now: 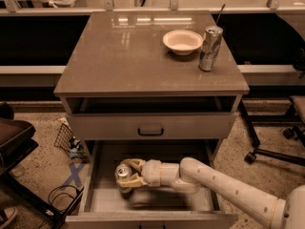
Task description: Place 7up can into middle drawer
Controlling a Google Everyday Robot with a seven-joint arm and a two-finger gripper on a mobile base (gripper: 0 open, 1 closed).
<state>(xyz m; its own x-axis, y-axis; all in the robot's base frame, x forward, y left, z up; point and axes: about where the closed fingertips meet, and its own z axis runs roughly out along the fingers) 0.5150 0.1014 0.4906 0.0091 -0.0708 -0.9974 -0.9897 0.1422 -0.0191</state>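
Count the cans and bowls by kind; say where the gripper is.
Cans: 2, the 7up can held by the gripper in the open middle drawer, the taller can on the cabinet top
Bowls: 1, the bowl beside it
Total: 3

Arm point(228, 187): white rounded tubular segments, showing joint seams and small dark dots; gripper point(125, 175), sitting in the middle drawer point(143, 219), wearing pale tan fingers point(135, 164)

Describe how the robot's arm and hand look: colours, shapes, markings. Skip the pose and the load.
The arm is glossy white, made of rounded tubular segments joined at ring seams, with small dark dots along it and a yellowish band farther back. No loose cables show. The hand, inside the middle drawer, has pale tan, curved fingers.
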